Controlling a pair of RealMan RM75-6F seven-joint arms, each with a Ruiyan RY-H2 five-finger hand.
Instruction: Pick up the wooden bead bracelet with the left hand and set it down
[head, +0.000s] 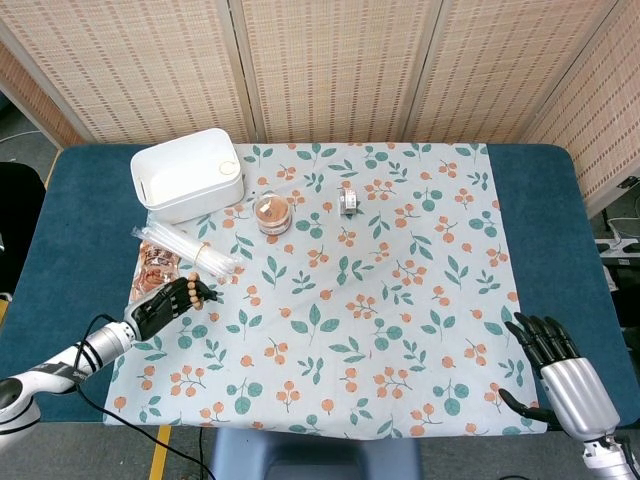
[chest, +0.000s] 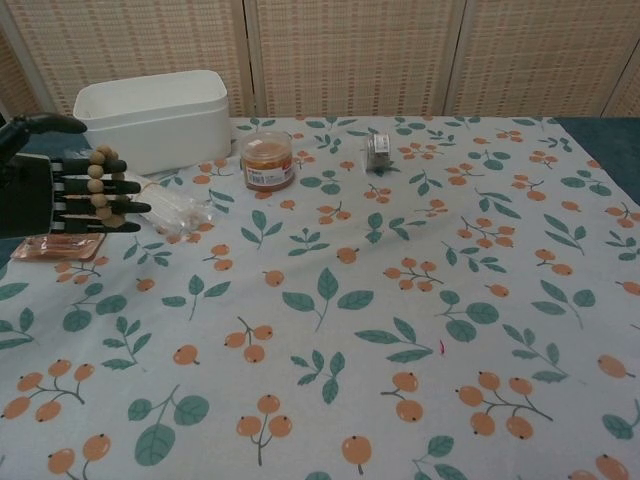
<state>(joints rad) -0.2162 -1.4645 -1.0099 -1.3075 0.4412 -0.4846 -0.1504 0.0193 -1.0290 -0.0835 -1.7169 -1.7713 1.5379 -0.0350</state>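
Left hand (chest: 45, 185) carries bracelet (chest: 100, 190) looped loosely over straight fingers; tilt down, you drop it on cloth.

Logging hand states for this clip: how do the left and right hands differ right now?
The left hand is dark and has the bead bracelet looped over its fingers; the right hand has a silver back and holds nothing. The left is over the cloth's left side, the right off its near right corner. Both have dark, extended fingers.
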